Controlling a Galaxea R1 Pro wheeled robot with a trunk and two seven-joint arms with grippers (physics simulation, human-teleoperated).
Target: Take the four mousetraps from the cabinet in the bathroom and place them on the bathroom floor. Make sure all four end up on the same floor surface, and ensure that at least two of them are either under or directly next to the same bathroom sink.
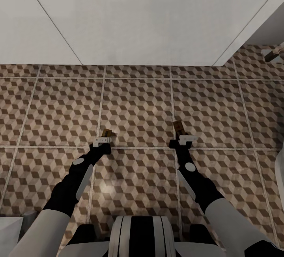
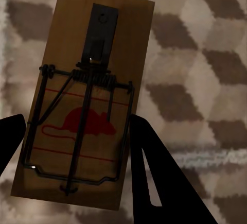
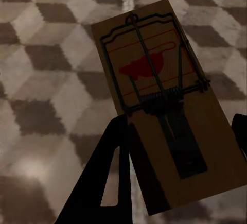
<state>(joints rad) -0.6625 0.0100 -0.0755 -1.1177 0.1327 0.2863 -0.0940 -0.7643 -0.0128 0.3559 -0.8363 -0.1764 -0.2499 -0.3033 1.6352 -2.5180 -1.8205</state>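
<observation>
Presently, findings as follows.

Left item: a flat tan wooden mousetrap (image 2: 85,98) with dark wire bar and a red mouse mark is held in the left gripper (image 1: 101,141), above the cube-patterned brown, beige and white tile floor (image 1: 138,103).

Right item: a second tan wooden mousetrap (image 3: 164,105) of the same build is held in the right gripper (image 1: 186,138), above the same floor.

Key relation: each board's long axis runs out along its gripper's fingers, the free end projecting forward past the tips, toward the white wall (image 1: 142,16) ahead. Neither arm is nearer than the other; both reach forward side by side, well apart.

Left fingers: one black finger (image 2: 154,172) lies against each long edge, pinching the board across its width at the mouse-mark end.

Right fingers: widely set, pinching the board across its width; one finger (image 3: 110,177) shows at one long edge, its partner at the far edge.

Judgement: both boards look ready for lowering to the tiles. No sink identifiable, so placement near one cannot be confirmed.
</observation>
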